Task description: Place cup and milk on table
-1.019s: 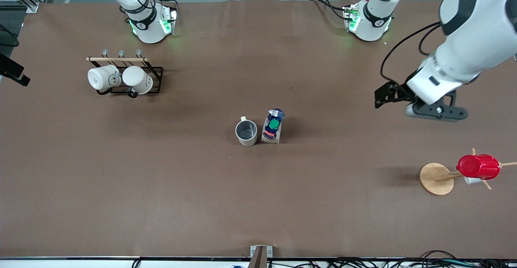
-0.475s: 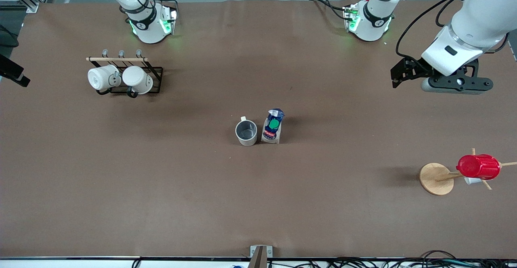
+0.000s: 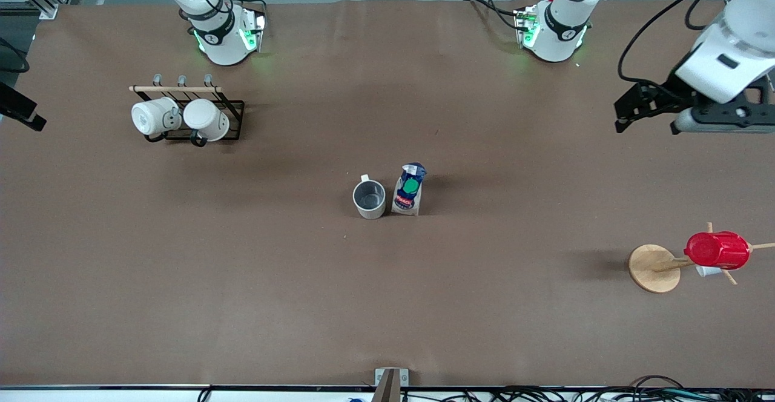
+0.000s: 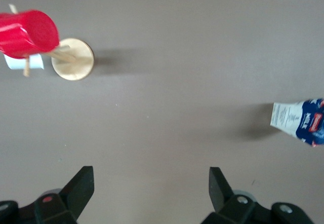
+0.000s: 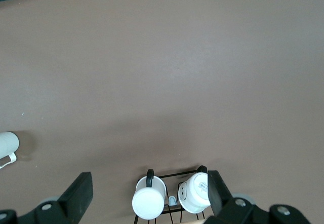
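Cup and milk stand side by side at mid-table; both of your pincers are spread wide and empty.

You have the cup [image 3: 369,199] upright on the table [image 3: 242,281], just beside the milk [image 3: 409,189], which stands toward the left arm's end of it. Your left pincer [image 4: 151,186] hangs with its fingers apart over bare table at the left arm's end, gripping nothing. Your right pincer [image 5: 150,193] is also parted and empty, above the black rack [image 3: 233,111] with two white mugs [image 3: 181,118]. A red cup [image 3: 717,250] hangs on a wooden stand [image 3: 654,268].
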`<action>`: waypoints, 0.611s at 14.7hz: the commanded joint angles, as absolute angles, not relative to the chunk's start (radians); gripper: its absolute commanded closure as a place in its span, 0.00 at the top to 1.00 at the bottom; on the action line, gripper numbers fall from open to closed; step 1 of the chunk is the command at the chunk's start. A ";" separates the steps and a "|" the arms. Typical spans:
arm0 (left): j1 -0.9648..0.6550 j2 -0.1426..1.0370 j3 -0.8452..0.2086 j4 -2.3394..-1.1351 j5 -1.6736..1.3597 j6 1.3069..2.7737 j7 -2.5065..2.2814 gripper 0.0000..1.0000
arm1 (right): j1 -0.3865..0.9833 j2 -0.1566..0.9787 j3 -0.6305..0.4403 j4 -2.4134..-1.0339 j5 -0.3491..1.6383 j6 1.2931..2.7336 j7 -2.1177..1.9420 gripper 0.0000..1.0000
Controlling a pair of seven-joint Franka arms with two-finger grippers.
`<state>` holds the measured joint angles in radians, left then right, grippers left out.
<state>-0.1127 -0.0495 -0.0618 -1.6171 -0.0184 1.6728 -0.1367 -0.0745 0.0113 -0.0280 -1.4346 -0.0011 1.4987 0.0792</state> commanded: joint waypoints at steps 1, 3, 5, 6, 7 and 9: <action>-0.138 -0.026 -0.040 -1.537 -0.057 1.631 -0.150 1.00 | -0.074 0.006 -0.028 -1.443 0.006 1.506 0.094 1.00; -0.133 -0.029 -0.048 -1.534 -0.057 1.596 -0.150 1.00 | -0.074 0.006 -0.028 -1.443 0.006 1.505 0.094 1.00; -0.135 -0.031 -0.048 -1.537 -0.049 1.574 -0.152 1.00 | -0.071 0.008 -0.026 -1.443 0.006 1.506 0.094 1.00; -0.133 -0.031 -0.048 -1.539 -0.046 1.572 -0.150 1.00 | -0.069 0.008 -0.026 -1.445 0.006 1.508 0.094 1.00; -0.132 -0.031 -0.048 -1.539 -0.046 1.572 -0.149 1.00 | -0.064 0.009 -0.026 -1.443 0.006 1.509 0.094 1.00; -0.127 -0.029 -0.048 -1.548 -0.046 1.568 -0.137 1.00 | -0.064 0.015 -0.026 -1.443 0.006 1.520 0.094 1.00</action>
